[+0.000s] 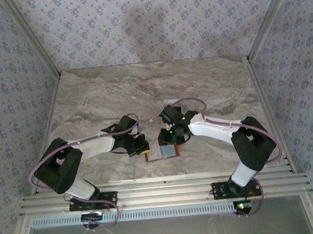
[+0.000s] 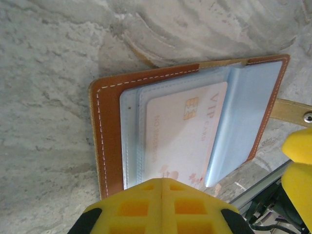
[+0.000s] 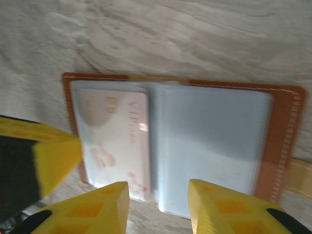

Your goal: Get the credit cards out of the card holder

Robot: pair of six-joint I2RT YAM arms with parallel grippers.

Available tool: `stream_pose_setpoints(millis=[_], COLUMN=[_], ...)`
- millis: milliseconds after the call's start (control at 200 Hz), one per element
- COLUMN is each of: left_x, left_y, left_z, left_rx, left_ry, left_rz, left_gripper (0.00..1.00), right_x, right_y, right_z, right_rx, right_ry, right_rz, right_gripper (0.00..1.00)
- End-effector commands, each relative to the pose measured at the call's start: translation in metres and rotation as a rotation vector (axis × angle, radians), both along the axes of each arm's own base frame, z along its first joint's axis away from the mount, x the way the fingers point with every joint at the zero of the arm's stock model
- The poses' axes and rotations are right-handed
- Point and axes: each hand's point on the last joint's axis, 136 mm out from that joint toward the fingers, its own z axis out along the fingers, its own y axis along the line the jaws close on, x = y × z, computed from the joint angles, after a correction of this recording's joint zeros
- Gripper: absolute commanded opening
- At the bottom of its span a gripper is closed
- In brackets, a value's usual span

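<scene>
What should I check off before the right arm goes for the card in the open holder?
1. The card holder lies open on the table: ok.
2. The left gripper is shut over the holder's edge: ok. Whether it presses the holder down: cannot tell.
3. The right gripper is open, fingers apart at the holder's edge: ok.
4. Its gap is centred on the pale card: not ok, it sits more over the blue sleeve beside the card.
5. The card's edge sticks out of its clear pocket enough to pinch: cannot tell.
6. Other cards lie behind this one: cannot tell.
</scene>
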Motion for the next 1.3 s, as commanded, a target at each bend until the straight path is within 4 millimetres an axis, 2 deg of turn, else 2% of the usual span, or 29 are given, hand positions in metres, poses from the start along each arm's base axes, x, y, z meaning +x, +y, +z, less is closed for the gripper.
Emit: stream_pose_setpoints(millis=[0, 185, 590, 934, 1144, 1294], left_x=[0.005, 0.001, -0.006, -0.007, -0.007, -0.006], left_y=[-0.007, 0.002, 0.008, 0.009, 0.012, 0.011], left_z=[0.002, -0.012, -0.024, -0.024, -0.021, -0.017], left_rx=[0.002, 0.064, 0.087, 0.088, 0.094, 0.089], left_ry=[-0.012, 0.010, 0.033, 0.031, 0.026, 0.019], left_rz=[-0.022, -0.025, -0.022, -0.019, -0.012, -0.010], left_gripper=[0.01, 0.01, 0.00, 0.00, 0.01, 0.01], right_x=[-0.002, -0.003, -0.005, -0.008, -0.008, -0.008], right_y=[0.015, 0.023, 0.032, 0.019, 0.004, 0.000], right_z=[-0.001, -0.007, -0.027, -0.045, -0.046, -0.044], right_rx=[0.073, 0.106, 0.123, 0.047, -0.028, -0.045], right_ry=[0.042, 0.066, 0.119, 0.134, 0.111, 0.103], right_rz=[0.002, 0.012, 0.028, 0.019, 0.015, 0.017], right_gripper=[0.38, 0.37, 0.34, 0.33, 0.32, 0.32])
